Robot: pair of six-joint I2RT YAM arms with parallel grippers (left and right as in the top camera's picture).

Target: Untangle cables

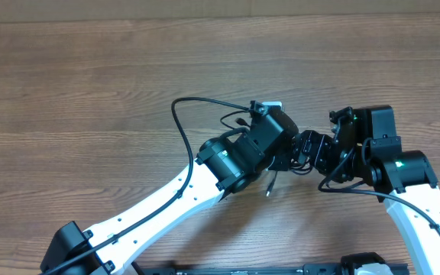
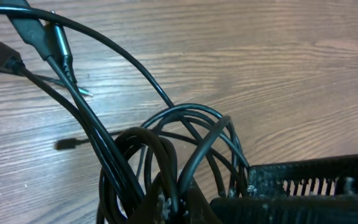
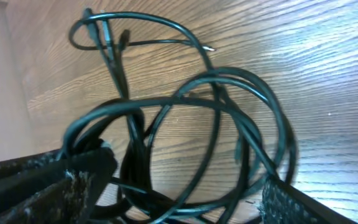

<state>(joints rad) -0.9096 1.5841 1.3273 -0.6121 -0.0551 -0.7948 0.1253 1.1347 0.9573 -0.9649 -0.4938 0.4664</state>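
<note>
The left hand (image 1: 287,156) pinches the tangled black cables (image 2: 166,134) over the desk (image 2: 260,62); the right hand (image 3: 191,177) is spread around their loops. Light, limp cords, I'd say: take a loose plug end (image 2: 2,55).

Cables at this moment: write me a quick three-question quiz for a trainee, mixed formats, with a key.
1. True or false: the cables lie as separate straight strands.
2. In the right wrist view, the right gripper has its jaws: A) wide apart, B) pressed together, C) out of view.
3. Fill in: the table surface is ___-grained.
Key: 1 false, they are bunched in loops; 2 A; 3 wood.
</note>
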